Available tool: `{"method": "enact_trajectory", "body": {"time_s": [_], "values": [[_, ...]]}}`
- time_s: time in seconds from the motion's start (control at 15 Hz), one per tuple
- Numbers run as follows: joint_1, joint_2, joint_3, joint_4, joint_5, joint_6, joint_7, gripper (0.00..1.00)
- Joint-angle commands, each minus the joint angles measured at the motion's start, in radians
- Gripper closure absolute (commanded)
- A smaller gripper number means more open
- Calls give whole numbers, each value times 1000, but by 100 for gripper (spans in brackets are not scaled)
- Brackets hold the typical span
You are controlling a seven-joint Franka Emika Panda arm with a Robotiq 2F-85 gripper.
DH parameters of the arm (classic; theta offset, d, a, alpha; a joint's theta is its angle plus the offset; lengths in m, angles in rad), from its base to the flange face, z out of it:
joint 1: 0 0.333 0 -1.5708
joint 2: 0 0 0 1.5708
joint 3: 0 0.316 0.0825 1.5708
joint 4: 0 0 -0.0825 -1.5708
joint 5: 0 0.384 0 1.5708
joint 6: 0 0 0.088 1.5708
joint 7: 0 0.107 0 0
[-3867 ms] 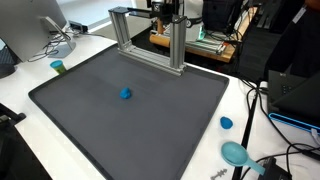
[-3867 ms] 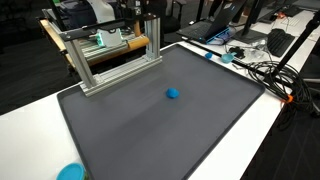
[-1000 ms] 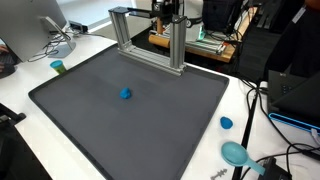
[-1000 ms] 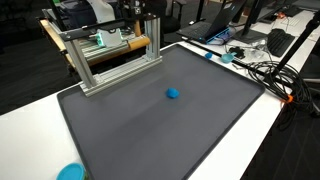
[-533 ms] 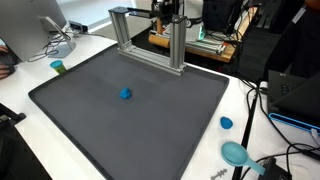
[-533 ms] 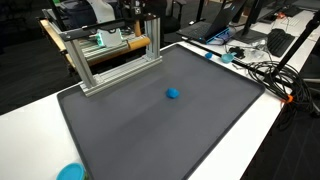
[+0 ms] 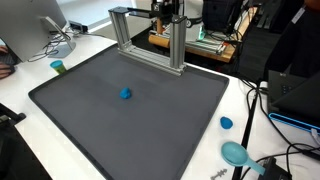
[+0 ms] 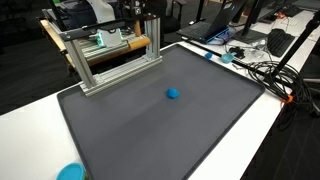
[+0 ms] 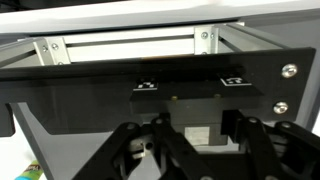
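Observation:
A small blue ball [image 7: 125, 94] [image 8: 173, 94] lies alone near the middle of the dark grey mat [image 7: 90, 120] [image 8: 150, 130]. An aluminium frame [image 7: 148, 40] [image 8: 105, 55] stands along the mat's far edge. My gripper [image 7: 167, 10] [image 8: 150, 10] hangs at the top of that frame, far from the ball. In the wrist view a black panel [image 9: 100, 90] with two small markers fills the picture, under the frame's bars [image 9: 130, 45]. The gripper [image 9: 190, 135] shows only its dark linkages at the bottom edge. Its fingertips are lost against the dark panel.
On the white table round the mat lie a blue lump [image 7: 226, 123], a teal scoop [image 7: 235, 153] and a small green cup [image 7: 57, 67]. Cables [image 8: 262, 70] run along one side. A teal object [image 8: 70, 172] sits at the near corner. Equipment crowds behind the frame.

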Motion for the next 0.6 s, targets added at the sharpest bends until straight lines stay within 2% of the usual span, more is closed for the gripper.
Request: {"method": "enact_trajectory", "body": {"time_s": [0.0, 0.07, 0.27, 0.4, 0.53], "values": [[1, -7, -27, -24, -7, 40, -46, 46], [0, -4, -27, -24, -9, 42, -49, 31], [1, 0, -34, -25, -11, 46, -71, 16], [0, -3, -43, -30, -12, 51, -90, 15], [2, -12, -53, -37, -10, 49, -111, 41]]}}
